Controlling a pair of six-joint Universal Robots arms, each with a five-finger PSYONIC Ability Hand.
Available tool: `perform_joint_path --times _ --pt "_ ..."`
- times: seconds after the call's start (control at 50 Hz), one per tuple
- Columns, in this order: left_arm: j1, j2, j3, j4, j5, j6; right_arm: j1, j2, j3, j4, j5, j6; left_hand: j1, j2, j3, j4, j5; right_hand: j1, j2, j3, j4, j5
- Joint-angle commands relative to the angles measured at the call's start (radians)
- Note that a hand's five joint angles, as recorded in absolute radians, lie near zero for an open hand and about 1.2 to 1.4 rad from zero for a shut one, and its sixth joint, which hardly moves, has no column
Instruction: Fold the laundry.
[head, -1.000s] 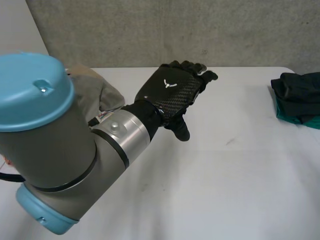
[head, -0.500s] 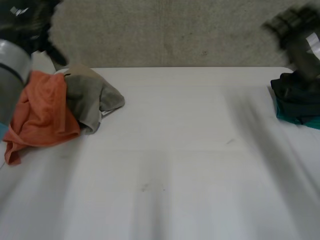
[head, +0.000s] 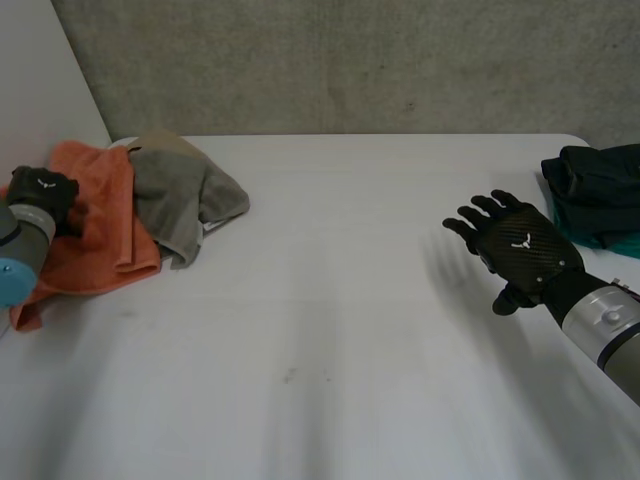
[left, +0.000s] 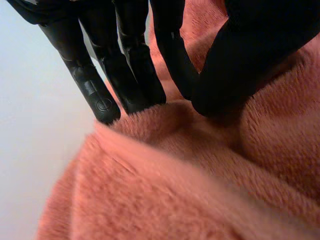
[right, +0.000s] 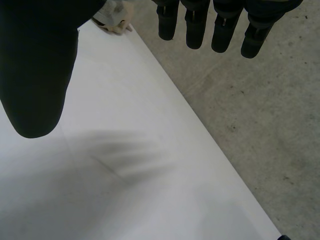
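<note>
Crumpled orange fleece towel (head: 100, 235): lying at the left side of the white table (head: 330, 300), directly beneath the left hand (head: 42, 190), whose fingers (left: 135, 75) and thumb are pinching a ridge of it. Right hand (head: 520, 248): hovering well apart, spread, holding nothing.

A bare, lab-like test space: white table (head: 350, 330) over a rough grey concrete floor (head: 350, 60).
</note>
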Motion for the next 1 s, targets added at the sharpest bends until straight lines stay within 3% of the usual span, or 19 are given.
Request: perform_joint_path --times 0.02,0.2,0.24,0.28,0.3,0.36,0.4,0.44,0.5,0.52,0.64,0.8,0.9,0.92,1.0 --pt "-0.195 0.293 -0.119 0.042 -0.016 -0.184 0.000 -0.016 -0.002 -0.005 0.013 0.008 0.224 0.210 0.216 0.203 0.250 -0.059 -0.039 -0.036 -0.035 -0.044" --pt "-0.462 0.453 -0.171 0.028 0.000 -0.503 -0.002 -0.022 -0.014 -0.003 0.109 0.009 0.224 0.210 0.216 0.203 0.250 -0.059 -0.039 -0.036 -0.035 -0.044" --pt "-0.550 0.457 -0.181 0.039 0.001 -0.546 -0.003 -0.026 -0.013 -0.002 0.116 0.009 0.224 0.210 0.216 0.203 0.250 -0.059 -0.039 -0.036 -0.035 -0.044" --pt "-0.572 0.454 -0.176 0.045 -0.013 -0.538 -0.003 -0.026 -0.013 -0.002 0.117 0.009 0.224 0.210 0.216 0.203 0.250 -0.059 -0.039 -0.036 -0.035 -0.044" --pt "-0.559 0.450 -0.175 0.045 -0.019 -0.528 -0.003 -0.026 -0.013 -0.002 0.117 0.009 0.196 0.181 0.187 0.175 0.221 -0.059 -0.039 -0.036 -0.035 -0.044" --pt "-0.481 0.430 -0.191 0.034 -0.054 -0.439 0.000 -0.025 -0.006 -0.002 0.111 0.009 -0.691 -0.706 -0.700 -0.712 -0.666 -0.059 -0.039 -0.036 -0.035 -0.044" --pt "-0.444 0.414 -0.195 0.030 -0.066 -0.367 0.000 -0.023 -0.006 0.000 0.111 0.009 -0.723 -0.738 -0.732 -0.744 -0.698 -0.059 -0.039 -0.036 -0.035 -0.044" --pt "-0.378 0.387 -0.202 0.025 -0.075 -0.249 0.003 -0.022 -0.006 -0.002 0.110 0.009 -0.898 -0.913 -0.907 -0.920 -0.873 -0.059 -0.039 -0.036 -0.035 -0.044" --pt "-0.287 0.356 -0.211 0.030 -0.080 -0.129 0.003 -0.020 -0.009 -0.002 0.106 0.009 -0.911 -0.926 -0.920 -0.933 -0.886 -0.059 -0.039 -0.036 -0.035 -0.044" --pt "-0.222 0.329 -0.219 0.036 -0.076 -0.062 0.003 -0.020 -0.009 -0.002 0.106 0.009 -0.926 -0.940 -0.935 -0.947 -0.901 -0.059 -0.039 -0.036 -0.035 -0.044" --pt "-0.076 0.178 -0.159 0.065 -0.080 0.106 0.003 -0.016 -0.008 -0.002 0.105 0.009 -0.938 -0.952 -0.946 -0.959 -0.913 -0.059 -0.039 -0.036 -0.035 -0.044" --pt "-0.029 -0.017 -0.052 0.083 -0.077 0.200 0.003 -0.014 -0.003 -0.002 0.105 0.008 -0.865 -0.879 -0.873 -0.886 -0.840 -0.059 -0.039 -0.036 -0.035 -0.044" --pt "-0.023 -0.054 -0.015 0.122 -0.083 0.221 0.001 -0.014 -0.003 -0.002 0.105 0.008 -0.197 -0.211 -0.205 -0.218 -0.172 -0.059 -0.039 -0.036 -0.035 -0.044" --pt "-0.022 -0.052 -0.009 0.137 -0.094 0.226 0.001 -0.014 -0.003 -0.002 0.105 0.008 0.197 0.183 0.189 0.176 0.222 -0.059 -0.039 -0.036 -0.035 -0.044" --pt "-0.051 -0.023 -0.029 0.174 -0.156 0.220 0.000 -0.014 -0.003 -0.002 0.108 0.006 0.224 0.210 0.216 0.203 0.250 -0.059 -0.039 -0.036 -0.035 -0.044"
